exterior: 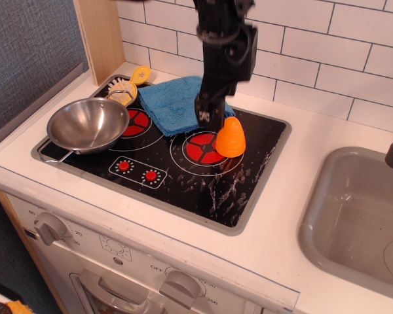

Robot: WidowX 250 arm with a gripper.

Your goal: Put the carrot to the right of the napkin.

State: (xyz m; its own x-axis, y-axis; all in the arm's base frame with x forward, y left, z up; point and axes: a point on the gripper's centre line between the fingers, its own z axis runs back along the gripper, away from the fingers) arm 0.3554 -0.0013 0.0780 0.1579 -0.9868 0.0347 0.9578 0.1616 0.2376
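Observation:
The orange carrot (pixel 230 138) stands upright on the black stovetop (pixel 242 190), at the right edge of the front right burner and just right of the blue napkin's near corner. The blue napkin (pixel 175 102) lies folded at the back of the stovetop. My gripper (pixel 205 118) hangs just left of and slightly above the carrot, over the napkin's right edge. It holds nothing and its jaws look parted. The arm hides part of the napkin's right side.
A steel bowl (pixel 88 124) sits on the front left burner. A yellow-handled scrub brush (pixel 127 86) lies behind it. A wooden panel (pixel 101 36) stands at the back left. A grey sink (pixel 360 209) is at the right. Tiled wall behind.

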